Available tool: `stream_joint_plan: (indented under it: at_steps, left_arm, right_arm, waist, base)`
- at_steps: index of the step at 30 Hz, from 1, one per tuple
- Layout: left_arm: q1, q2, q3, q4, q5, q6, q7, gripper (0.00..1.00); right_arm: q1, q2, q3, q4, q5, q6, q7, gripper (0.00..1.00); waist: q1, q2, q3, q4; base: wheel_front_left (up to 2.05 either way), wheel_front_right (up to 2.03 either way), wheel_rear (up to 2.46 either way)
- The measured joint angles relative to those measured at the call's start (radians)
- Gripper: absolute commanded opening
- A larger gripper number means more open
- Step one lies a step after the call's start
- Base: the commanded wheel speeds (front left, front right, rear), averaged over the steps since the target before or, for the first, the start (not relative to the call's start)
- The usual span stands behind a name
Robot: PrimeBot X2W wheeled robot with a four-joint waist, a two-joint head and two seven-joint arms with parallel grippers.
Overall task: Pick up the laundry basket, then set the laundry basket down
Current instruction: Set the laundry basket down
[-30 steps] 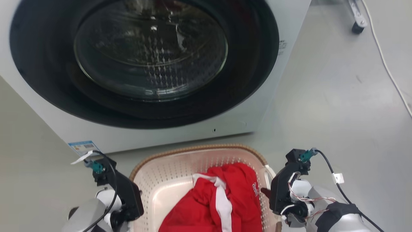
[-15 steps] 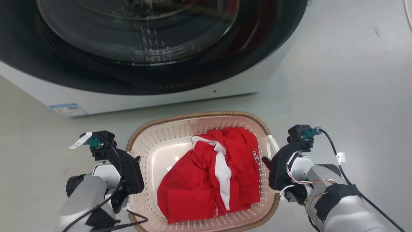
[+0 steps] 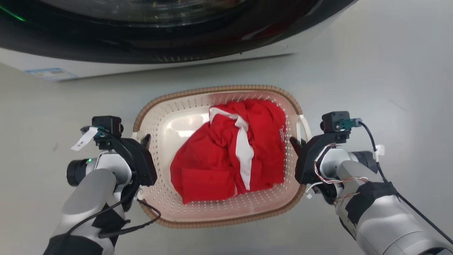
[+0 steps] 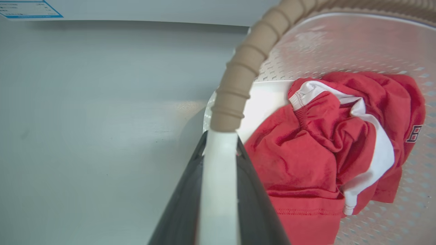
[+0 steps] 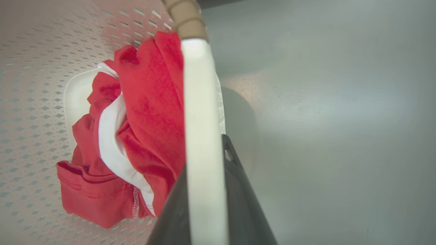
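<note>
Showing the laundry basket (image 3: 226, 87) on or just above the grey floor (image 3: 371, 71); contact of its base with the floor cannot be told. It lies with its long side across the head view, between the left gripper (image 3: 145, 139) and the right gripper (image 3: 295, 143). A crumpled red garment (image 3: 212, 159) with a white stripe lies inside it, towards the right wall.

Jaws of both arms are clenched on the basket's white side handles. The left wrist view shows the left handle (image 4: 218, 190) running between two dark fingers (image 4: 184, 204), up to the brown rim (image 4: 238, 78). The right wrist view shows the right handle (image 5: 204, 136) pinched likewise, a dark finger (image 5: 245, 204) on its outer side.

Beyond the far rim a strip of floor separates the basket from the washing machine (image 3: 116, 69), whose dark door ring spans the top of the head view. A blue-edged label (image 3: 51, 73) marks its lower left corner. The wrist views add the perforated inner walls and the pale base beneath the garment.
</note>
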Motion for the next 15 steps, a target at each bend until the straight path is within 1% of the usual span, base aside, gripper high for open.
stream_joint_plan:
  at_steps: [9,15]
  left_arm:
    - [-0.052,0.001,-0.003,0.009,0.012,0.000,-0.062,0.00]
    - [-0.059,-0.003,-0.006,0.031,0.016,-0.007,-0.086,0.00]
  right_arm:
    - [-0.056,-0.003,0.003,0.008,-0.019,-0.006,-0.069,0.00]
    - [-0.061,0.000,0.009,0.028,-0.027,-0.002,-0.094,0.00]
  waist:
    - [0.0001,0.0000,0.127,0.004]
    - [0.0000,0.0000,0.177,0.006]
  base:
    - [0.00,0.00,0.00]
    - [0.00,0.00,0.00]
